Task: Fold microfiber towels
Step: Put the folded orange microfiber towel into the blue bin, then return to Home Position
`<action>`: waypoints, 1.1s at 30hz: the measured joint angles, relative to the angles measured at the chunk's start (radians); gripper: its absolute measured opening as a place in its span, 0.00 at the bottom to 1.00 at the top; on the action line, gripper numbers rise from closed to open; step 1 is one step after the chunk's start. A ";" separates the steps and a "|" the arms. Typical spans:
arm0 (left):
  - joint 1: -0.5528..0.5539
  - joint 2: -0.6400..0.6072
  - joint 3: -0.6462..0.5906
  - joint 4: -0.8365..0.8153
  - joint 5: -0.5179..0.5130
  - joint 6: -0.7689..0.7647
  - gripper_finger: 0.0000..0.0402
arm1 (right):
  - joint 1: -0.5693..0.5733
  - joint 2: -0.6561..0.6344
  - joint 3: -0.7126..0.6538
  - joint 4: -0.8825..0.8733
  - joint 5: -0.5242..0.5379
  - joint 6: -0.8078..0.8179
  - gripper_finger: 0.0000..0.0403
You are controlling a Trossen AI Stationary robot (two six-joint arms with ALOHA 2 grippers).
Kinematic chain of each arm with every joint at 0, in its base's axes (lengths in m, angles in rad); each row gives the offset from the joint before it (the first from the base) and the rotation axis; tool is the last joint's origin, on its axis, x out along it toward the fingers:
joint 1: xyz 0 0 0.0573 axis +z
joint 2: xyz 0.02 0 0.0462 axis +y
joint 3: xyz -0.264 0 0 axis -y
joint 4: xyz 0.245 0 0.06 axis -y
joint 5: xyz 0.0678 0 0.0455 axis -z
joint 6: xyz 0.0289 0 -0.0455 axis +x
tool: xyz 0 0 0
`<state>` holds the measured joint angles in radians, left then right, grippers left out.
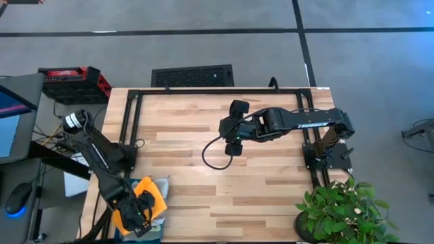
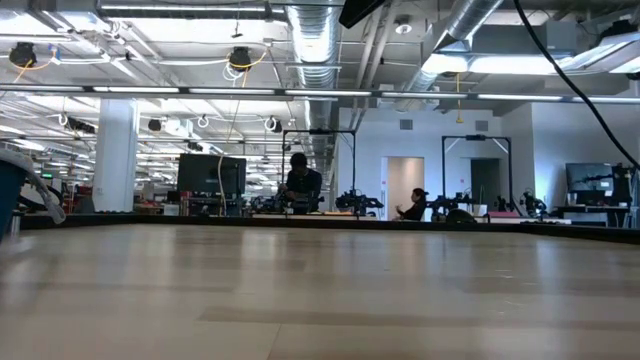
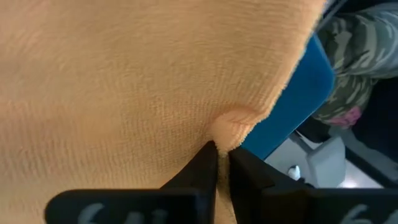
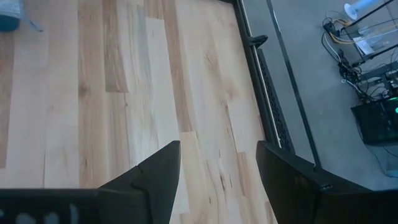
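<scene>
The left gripper (image 1: 139,215) hides part of the orange towel (image 1: 150,198), and the towels most of the teal bin (image 1: 160,184), itself cut by the frame's bottom edge; 2 distant people (image 2: 300,182) are too small to read.

bright overhead ceiling lights, soft shadows, blurred near tabletop (image 2: 320,300)

Fuzzy orange towel (image 3: 124,81); smooth, perhaps matt, wooden table (image 1: 271,196)
</scene>
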<state>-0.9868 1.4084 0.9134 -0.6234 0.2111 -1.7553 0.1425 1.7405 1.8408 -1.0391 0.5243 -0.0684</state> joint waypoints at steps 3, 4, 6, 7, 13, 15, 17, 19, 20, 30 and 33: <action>0.009 0.001 0.000 0.008 -0.015 0.047 0.10 | 0.000 0.000 0.000 0.000 0.000 0.000 0.58; 0.012 0.001 0.000 0.008 -0.014 0.048 0.12 | 0.000 0.000 0.000 0.000 0.000 0.000 0.58; 0.014 0.001 0.000 0.007 -0.011 0.050 0.17 | 0.000 0.000 0.000 0.000 0.000 0.000 0.58; 0.014 0.001 0.000 0.009 -0.005 0.050 0.19 | 0.000 0.000 0.000 0.000 0.000 0.000 0.58; 0.035 -0.006 0.003 0.009 0.158 0.071 0.30 | 0.000 0.000 0.000 -0.001 0.000 -0.029 0.58; 0.040 -0.014 0.014 -0.002 0.167 0.092 0.31 | 0.000 0.000 0.000 -0.003 0.000 -0.052 0.58; 0.052 -0.029 0.030 -0.039 0.170 0.103 0.31 | 0.001 -0.004 0.000 -0.009 -0.001 -0.063 0.58; 0.067 -0.046 0.054 -0.093 0.149 0.125 0.31 | 0.005 -0.009 0.000 -0.021 0.000 -0.070 0.58; 0.074 -0.057 0.070 -0.132 0.120 0.145 0.31 | 0.008 -0.010 0.000 -0.031 0.001 -0.081 0.58; 0.186 -0.168 0.294 -0.544 -0.366 0.652 0.17 | 0.056 -0.068 0.001 -0.107 0.206 -0.135 0.40; 0.215 -0.207 0.357 -0.650 -0.615 0.830 0.09 | 0.062 -0.114 0.000 -0.163 0.210 -0.075 0.25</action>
<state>-0.7718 1.2010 1.2705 -1.2730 -0.4038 -0.9255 0.2043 1.6267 1.8409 -1.2023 0.7345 -0.1434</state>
